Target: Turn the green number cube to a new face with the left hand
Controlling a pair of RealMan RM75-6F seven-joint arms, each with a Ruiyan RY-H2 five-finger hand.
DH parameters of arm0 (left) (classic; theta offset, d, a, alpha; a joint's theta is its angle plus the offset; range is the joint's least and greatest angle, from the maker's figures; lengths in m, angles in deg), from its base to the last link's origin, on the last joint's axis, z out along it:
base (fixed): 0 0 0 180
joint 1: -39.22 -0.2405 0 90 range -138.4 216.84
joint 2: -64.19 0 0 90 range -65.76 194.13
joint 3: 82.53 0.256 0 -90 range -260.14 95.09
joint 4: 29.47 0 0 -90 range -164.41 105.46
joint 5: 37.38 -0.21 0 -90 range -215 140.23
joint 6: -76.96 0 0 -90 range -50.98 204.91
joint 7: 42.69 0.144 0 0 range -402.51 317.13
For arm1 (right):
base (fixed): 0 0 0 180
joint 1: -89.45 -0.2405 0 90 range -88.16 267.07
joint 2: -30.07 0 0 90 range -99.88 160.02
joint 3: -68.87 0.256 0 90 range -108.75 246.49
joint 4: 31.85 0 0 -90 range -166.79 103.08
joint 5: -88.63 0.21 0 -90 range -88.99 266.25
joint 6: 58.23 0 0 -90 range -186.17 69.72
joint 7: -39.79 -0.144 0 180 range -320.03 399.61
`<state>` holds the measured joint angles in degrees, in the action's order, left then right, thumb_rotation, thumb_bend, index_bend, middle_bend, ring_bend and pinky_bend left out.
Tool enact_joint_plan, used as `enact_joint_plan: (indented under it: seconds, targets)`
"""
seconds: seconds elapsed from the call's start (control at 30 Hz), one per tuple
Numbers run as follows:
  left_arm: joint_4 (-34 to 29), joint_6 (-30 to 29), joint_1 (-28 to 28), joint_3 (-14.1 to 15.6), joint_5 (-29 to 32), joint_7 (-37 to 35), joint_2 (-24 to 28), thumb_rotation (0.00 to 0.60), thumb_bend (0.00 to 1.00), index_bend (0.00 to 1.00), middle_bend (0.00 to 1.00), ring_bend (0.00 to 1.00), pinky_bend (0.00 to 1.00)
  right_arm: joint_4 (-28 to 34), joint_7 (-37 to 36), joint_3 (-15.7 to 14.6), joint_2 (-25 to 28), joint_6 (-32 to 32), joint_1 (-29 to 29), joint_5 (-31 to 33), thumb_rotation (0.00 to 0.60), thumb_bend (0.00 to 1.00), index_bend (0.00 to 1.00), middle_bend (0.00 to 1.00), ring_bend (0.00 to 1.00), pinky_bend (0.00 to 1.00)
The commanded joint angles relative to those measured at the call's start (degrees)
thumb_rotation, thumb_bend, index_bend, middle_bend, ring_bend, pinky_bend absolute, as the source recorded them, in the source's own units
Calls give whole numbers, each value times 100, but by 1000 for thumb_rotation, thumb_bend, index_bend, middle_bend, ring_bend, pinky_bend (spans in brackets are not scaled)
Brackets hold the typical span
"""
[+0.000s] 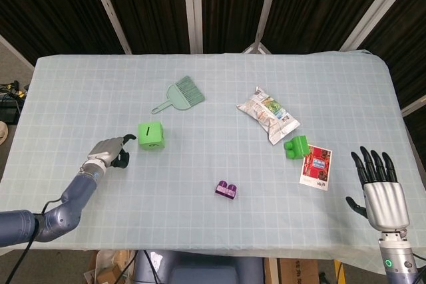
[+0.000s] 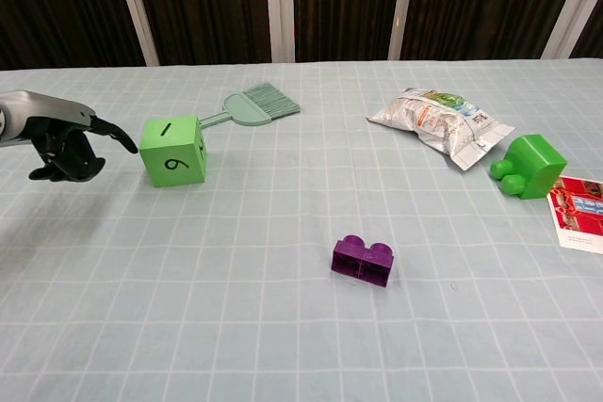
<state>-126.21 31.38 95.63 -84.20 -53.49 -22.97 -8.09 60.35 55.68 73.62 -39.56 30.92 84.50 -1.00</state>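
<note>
The green number cube (image 1: 151,136) (image 2: 173,151) rests on the table left of centre, with a "1" on top and a "6" or "9" on the side facing the chest view. My left hand (image 1: 111,150) (image 2: 66,138) hovers just left of the cube, fingers loosely curled, one finger stretched toward the cube's upper left edge; no contact is visible. It holds nothing. My right hand (image 1: 380,187) stands at the front right table edge, fingers spread and pointing forward, empty.
A green dustpan brush (image 1: 180,94) lies behind the cube. A purple brick (image 1: 227,189) sits near the front centre. A snack bag (image 1: 267,114), a green brick (image 1: 296,145) and a printed card (image 1: 317,166) lie to the right.
</note>
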Motion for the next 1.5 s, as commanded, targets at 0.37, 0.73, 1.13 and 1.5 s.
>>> enact_joint_plan:
  seconds: [0.37, 0.73, 1.13, 1.5]
  targets:
    - [-208, 121, -13, 9, -241, -53, -6, 600, 839, 146, 794, 748, 783, -23, -45, 82, -2, -108, -20, 243, 600, 72, 82, 0, 0, 0]
    - [-537, -374, -116, -132, -768, -63, -250, 600, 837, 151, 794, 748, 783, -79, -153, 124, 1, -222, -53, 403, 600, 72, 82, 0, 0, 0]
    - [-612, -555, 48, -206, -669, 195, -443, 600, 837, 156, 794, 748, 783, -114, -241, 142, 6, -216, -62, 436, 600, 72, 82, 0, 0, 0]
    - [-443, -636, 398, -454, -252, 528, -834, 600, 837, 161, 794, 748, 783, -148, -192, 145, -32, -276, -99, 482, 600, 72, 82, 0, 0, 0]
